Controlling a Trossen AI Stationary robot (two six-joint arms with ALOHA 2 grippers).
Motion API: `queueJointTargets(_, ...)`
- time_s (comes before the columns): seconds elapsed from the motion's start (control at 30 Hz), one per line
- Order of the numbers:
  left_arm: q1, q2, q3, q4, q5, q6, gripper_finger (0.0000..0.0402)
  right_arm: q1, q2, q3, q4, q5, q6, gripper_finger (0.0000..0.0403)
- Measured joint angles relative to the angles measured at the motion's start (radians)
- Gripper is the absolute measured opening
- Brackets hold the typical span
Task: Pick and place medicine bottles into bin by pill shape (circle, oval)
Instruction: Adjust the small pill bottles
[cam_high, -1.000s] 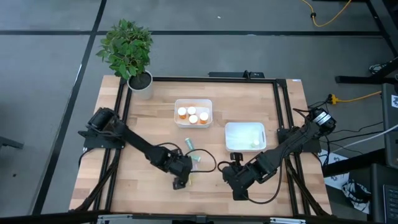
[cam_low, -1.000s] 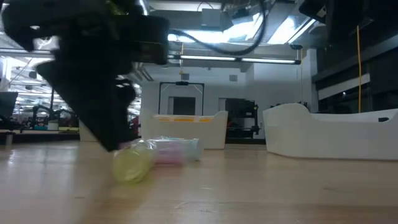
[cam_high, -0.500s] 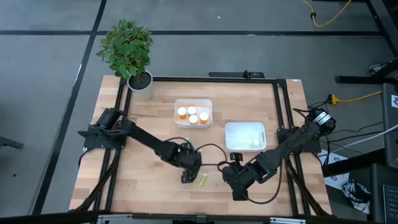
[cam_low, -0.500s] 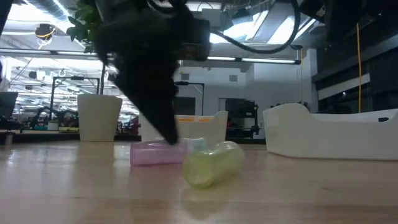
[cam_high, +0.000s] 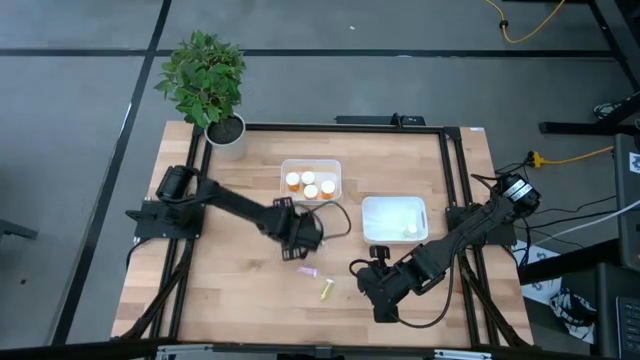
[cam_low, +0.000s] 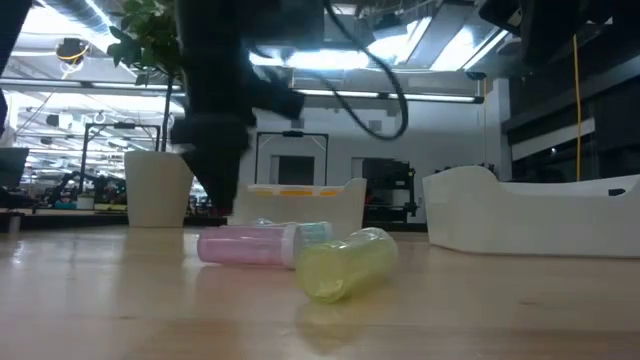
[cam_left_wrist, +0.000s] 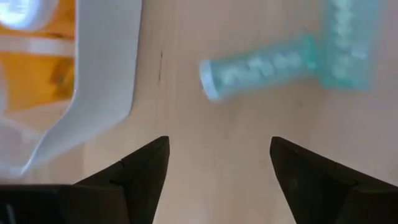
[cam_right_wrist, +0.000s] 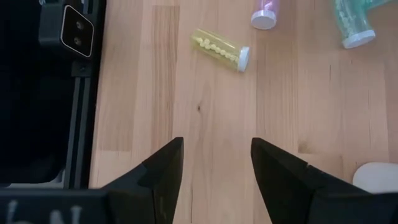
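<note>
The bench (cam_high: 240, 290) is pale wood, planked, with fine grain and a smooth, faintly satin finish that catches a soft reflection in the low view. A matt black metal frame (cam_high: 300, 128) runs along its edges. The yellow bottle (cam_right_wrist: 219, 49) looks like clear tinted plastic, its pills showing through, with a white opaque cap; the pink bottle (cam_low: 245, 244) and the teal bottles (cam_left_wrist: 258, 65) are the same translucent plastic (slightly glossy). Both trays, one with orange bottles (cam_high: 311, 165) and one near the right arm (cam_high: 394, 205), are white plastic, smooth and dull. The left claw (cam_left_wrist: 214, 177) fingers look matt dark plastic, as do the right claw (cam_right_wrist: 214, 174) fingers.
</note>
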Motion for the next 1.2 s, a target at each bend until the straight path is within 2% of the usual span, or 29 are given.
queueJointTargets(0.2,0.096,0.000,-0.109,0.225,0.118,0.165,0.0275,0.000,0.000,0.000,0.000,0.000,0.010,0.0190)
queueJointTargets(0.37,0.087,0.000,-0.103,0.372,0.203,0.240,0.0275,0.000,0.000,0.000,0.000,0.000,-0.008,0.0190)
queueJointTargets(0.5,0.067,0.000,-0.087,0.494,0.294,0.231,0.0275,0.000,0.000,0.000,0.000,0.000,-0.006,0.0190)
queueJointTargets(0.67,0.035,-0.001,-0.086,0.636,0.276,0.243,0.0275,0.000,0.000,0.000,0.000,0.000,-0.006,0.0190)
queueJointTargets(0.77,0.021,-0.024,-0.085,0.601,0.251,0.247,0.0273,0.000,0.000,0.000,0.000,0.000,-0.006,0.0190)
queueJointTargets(0.83,0.008,-0.057,-0.085,0.516,0.257,0.203,0.0273,0.000,0.000,0.000,0.000,0.000,-0.006,0.0190)
queueJointTargets(1.03,-0.074,-0.148,-0.085,0.236,0.345,-0.003,0.0272,0.000,0.000,0.000,-0.001,0.000,-0.006,0.0190)
queueJointTargets(1.13,-0.132,-0.136,-0.098,0.222,0.337,-0.064,0.0267,0.000,0.000,0.000,-0.001,0.000,-0.005,0.0190)
queueJointTargets(1.2,-0.163,-0.101,-0.116,0.253,0.276,-0.090,0.0260,0.000,0.000,0.000,-0.001,0.000,-0.001,0.0190)
